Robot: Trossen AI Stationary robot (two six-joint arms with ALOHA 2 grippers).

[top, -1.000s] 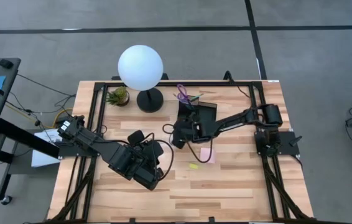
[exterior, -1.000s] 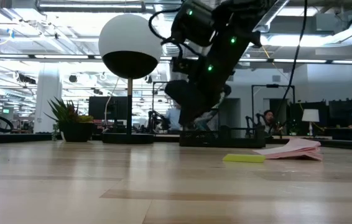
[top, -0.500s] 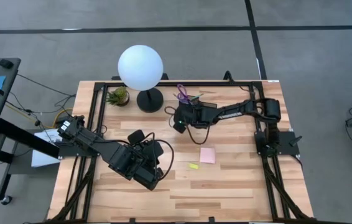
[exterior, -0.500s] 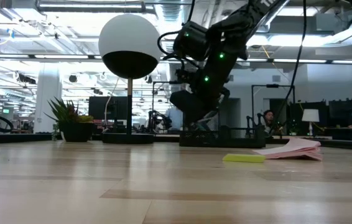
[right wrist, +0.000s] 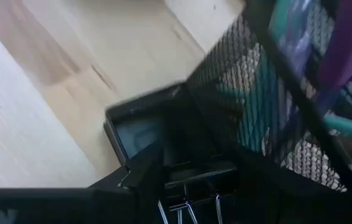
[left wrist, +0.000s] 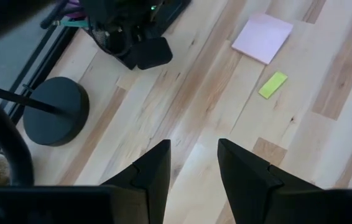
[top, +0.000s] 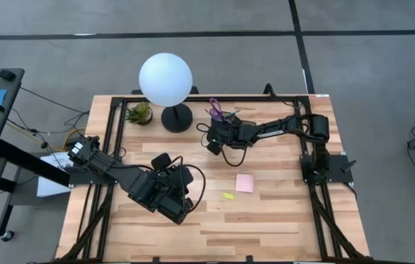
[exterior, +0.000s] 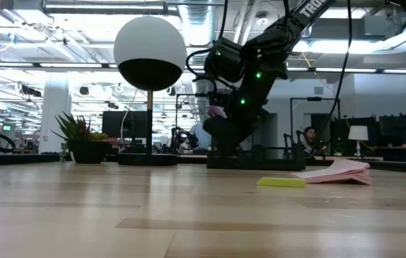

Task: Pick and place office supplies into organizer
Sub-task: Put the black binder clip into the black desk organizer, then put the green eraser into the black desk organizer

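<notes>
The black mesh organizer (right wrist: 257, 81) stands at the table's far middle, mostly under my right arm; teal pens (right wrist: 350, 127) and the purple-handled scissors (top: 215, 111) stand in its taller compartment. My right gripper (top: 216, 141) hovers at the organizer's left side, over a low tray section (right wrist: 135, 134), opening around a small black clip (right wrist: 194, 177). The pink sticky pad (top: 245, 182) and the small yellow piece (top: 228, 196) lie flat on the table nearer the front. My left gripper (left wrist: 194, 155) is open and empty at the table's near left. My right gripper has the black clip's body (right wrist: 198, 171) between its two open fingers. The clip's silver wire handles (right wrist: 182, 208) point back toward the wrist. The clip is at the organizer's low tray section.
A white globe lamp (top: 166, 81) on a black base (top: 177, 117) and a small potted plant (top: 139, 113) stand at the far left of the organizer. Bare wood lies between my left gripper and the sticky pad.
My right gripper has gone toward the table's far edge, away from the sticky pad, to the organizer's left side. It has turned on the way and come lower over the organizer. The sticky pad and yellow piece have stayed in place.
</notes>
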